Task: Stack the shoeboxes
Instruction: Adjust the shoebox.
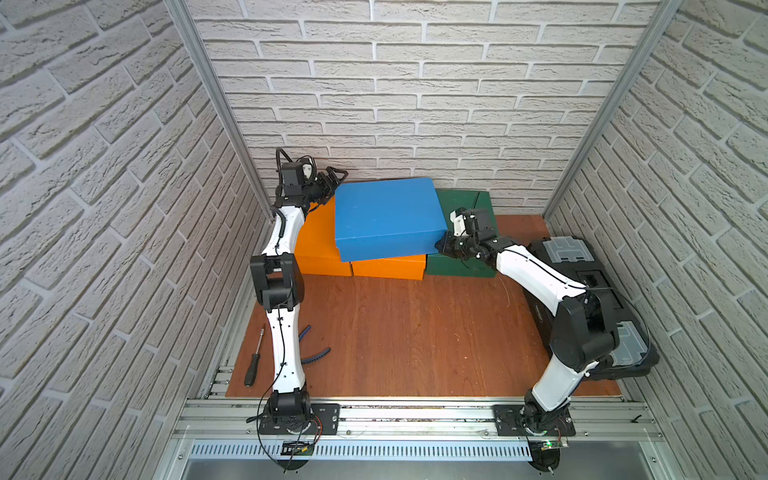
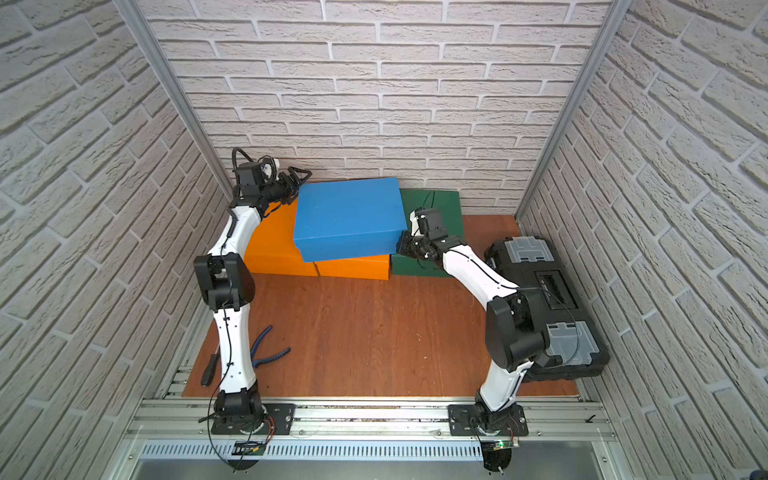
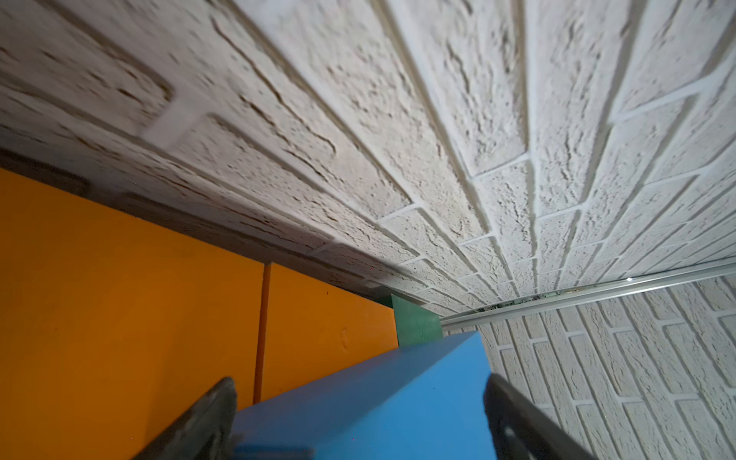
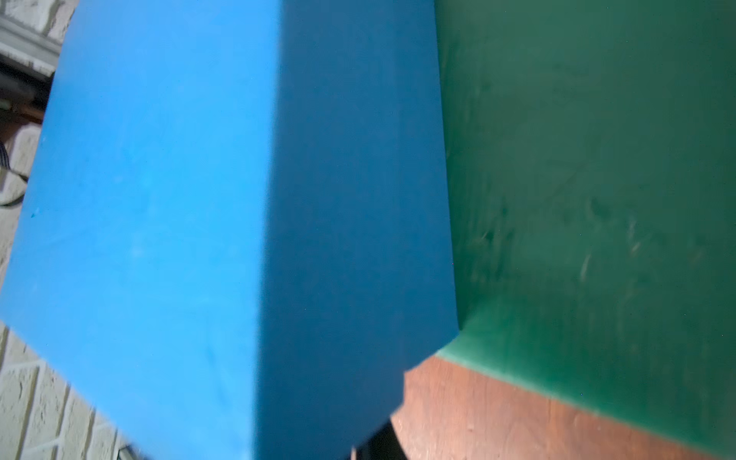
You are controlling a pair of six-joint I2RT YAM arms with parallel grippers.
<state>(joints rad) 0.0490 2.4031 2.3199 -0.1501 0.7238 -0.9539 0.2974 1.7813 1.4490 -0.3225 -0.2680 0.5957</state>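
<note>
A blue shoebox lies askew on two orange shoeboxes by the back wall. Its right corner overhangs the dark green shoebox. My left gripper is at the blue box's back left corner. Its jaws stand wide, with nothing between them. My right gripper is shut against the blue box's front right corner. In the right wrist view the blue box hides most of the jaws, beside the green shoebox.
A black toolbox with grey latches sits along the right wall under my right arm. A screwdriver and blue-handled pliers lie on the wooden floor near my left arm's base. Brick walls close in the back and sides.
</note>
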